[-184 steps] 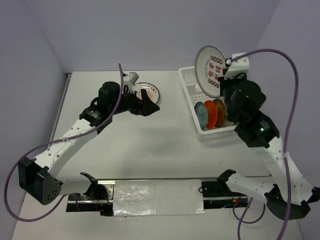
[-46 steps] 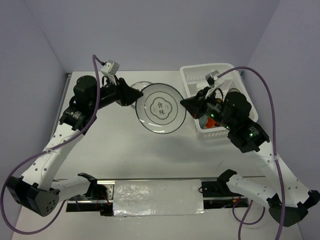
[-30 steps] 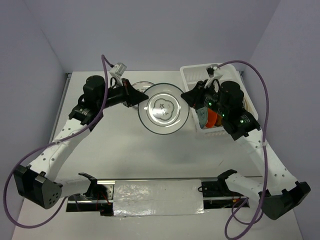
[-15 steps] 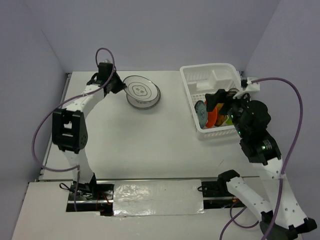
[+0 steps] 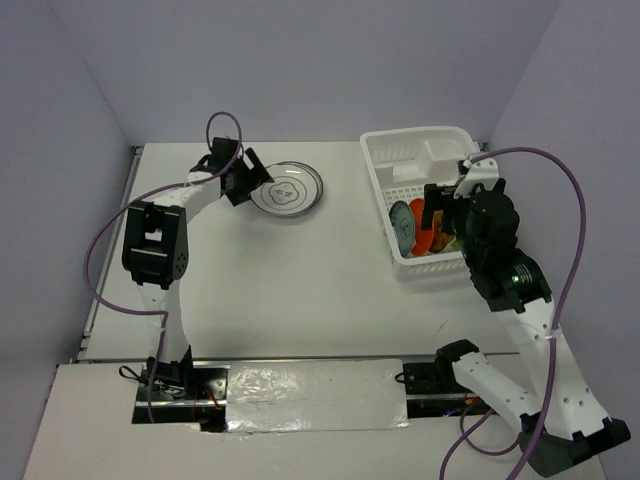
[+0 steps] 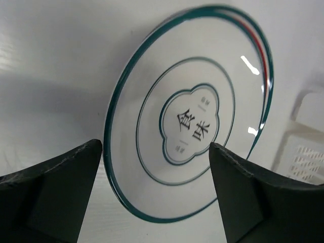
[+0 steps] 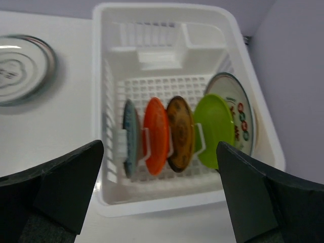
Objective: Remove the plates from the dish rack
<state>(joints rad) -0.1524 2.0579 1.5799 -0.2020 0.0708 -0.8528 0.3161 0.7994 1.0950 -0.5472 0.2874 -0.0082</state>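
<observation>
Left hand (image 6: 154, 152) wide, empty, at rim of white plate (image 6: 192, 126); right hand (image 7: 159, 147) wide, empty, above plates (image 7: 179, 134) in dish rack (image 7: 162, 10).

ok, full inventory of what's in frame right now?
dish rack: 1, white, far right of table
teal plate: 1, on edge in rack, leftmost
orange plate: 1, on edge, next right
brown plate: 1, on edge, next right
green plate: 1, on edge, next right
white plate with red and green marks: 1, right end, partly hidden by green plate
top plate: 1, white with teal rings, flat on table left of rack
lower plate: 1, only a red-edged rim shows, under top plate
table: 1, white
silver strip: 1, table's near edge
cables: 2, purple, one per arm
left gripper: open, by the stacked plates
right gripper: open, above the rack, empty
</observation>
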